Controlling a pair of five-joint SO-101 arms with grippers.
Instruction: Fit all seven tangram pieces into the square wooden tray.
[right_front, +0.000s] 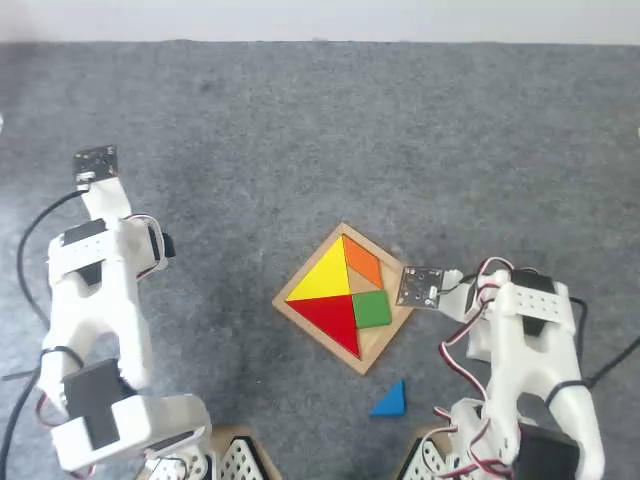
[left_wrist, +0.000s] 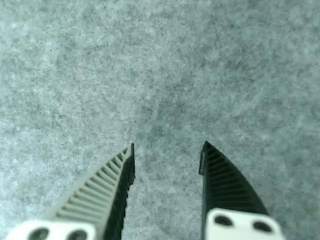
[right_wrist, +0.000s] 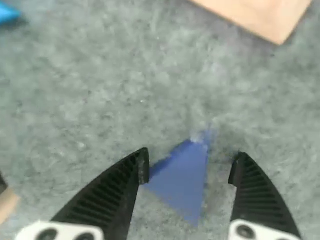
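A coarse grey felt-like mat covers the table from the near edge to the far one and from left to right, its nap mottled with lighter and darker flecks. Beyond its far edge a plain pale whitish strip spans the full width. Whether it is wall or bare tabletop cannot be told.

Grey carpet (pale wall beyond)

so the tray sits cornerwise toward the front edge of the bench, holding a yellow triangle, orange piece, red triangle and green square. the blue triangle lies just off its front corner.
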